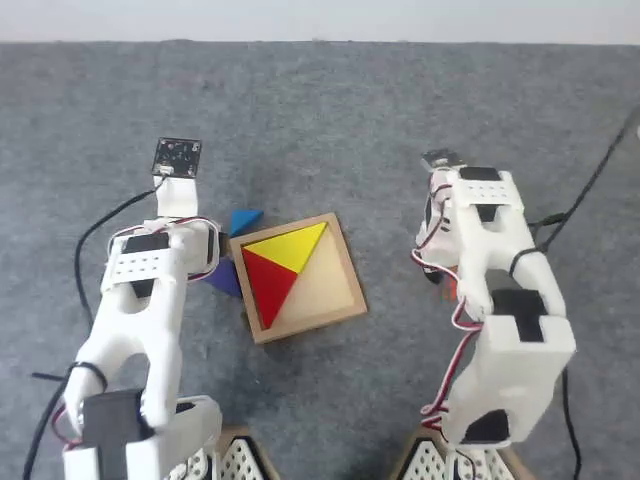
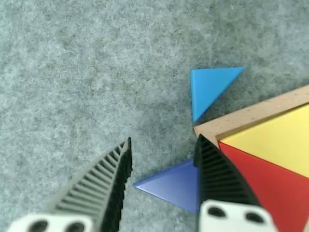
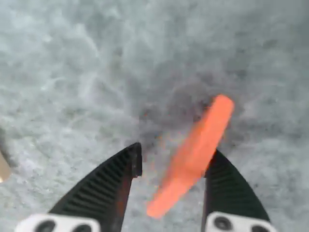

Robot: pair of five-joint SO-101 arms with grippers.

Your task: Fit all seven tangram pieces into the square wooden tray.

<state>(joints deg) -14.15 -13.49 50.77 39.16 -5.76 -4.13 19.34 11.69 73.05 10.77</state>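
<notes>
Left tool [image 2: 164, 139] spread over purple triangle [image 2: 169, 186] by tray [image 2: 251, 118], right tool [image 3: 176, 150] seemingly spread round orange piece [image 3: 200, 145]

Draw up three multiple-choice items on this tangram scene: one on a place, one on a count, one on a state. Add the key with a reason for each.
1. Where does the light blue triangle lie, relative to the wooden tray?
A. inside it
B. on the grey mat, just outside one corner
C. stacked on its rim

2. How many pieces lie in the tray?
A. two
B. four
C. seven

3. What state is the left gripper in?
A. fingers shut on a red piece
B. fingers open, above the dark blue triangle
C. fingers shut on nothing

Key:
1 B: the left wrist view shows it flat on the mat beside the tray's corner.
2 A: the high view shows the yellow triangle and the red triangle in it, the rest bare wood.
3 B: the fingers stand apart with the dark blue triangle beneath them.
</notes>
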